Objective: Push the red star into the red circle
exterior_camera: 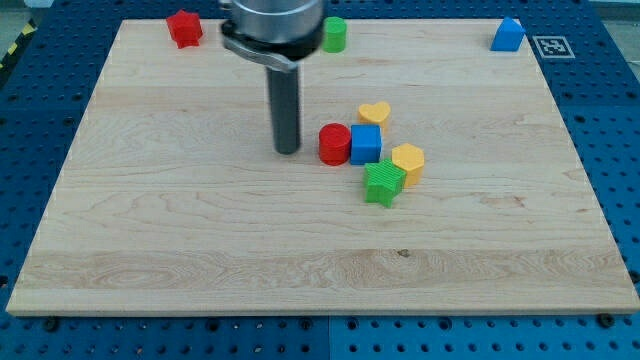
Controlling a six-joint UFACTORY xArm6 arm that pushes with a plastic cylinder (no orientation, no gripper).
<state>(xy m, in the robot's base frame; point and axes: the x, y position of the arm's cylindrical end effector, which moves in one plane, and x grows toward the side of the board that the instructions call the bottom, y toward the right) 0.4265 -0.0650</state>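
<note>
The arm housing [272, 25] is cut off by the view's top edge. Part of the green cylinder [335, 35] is hidden behind it. The red star [184, 27] outline is too small to be confirmed.

A green cylinder [334, 34] and blue block [508, 35] sit near the bench's [180, 250] top edge, while a yellow heart [375, 112], blue cube [366, 144], yellow hexagon [408, 163] and green star [383, 182] cluster mid-bench.
</note>
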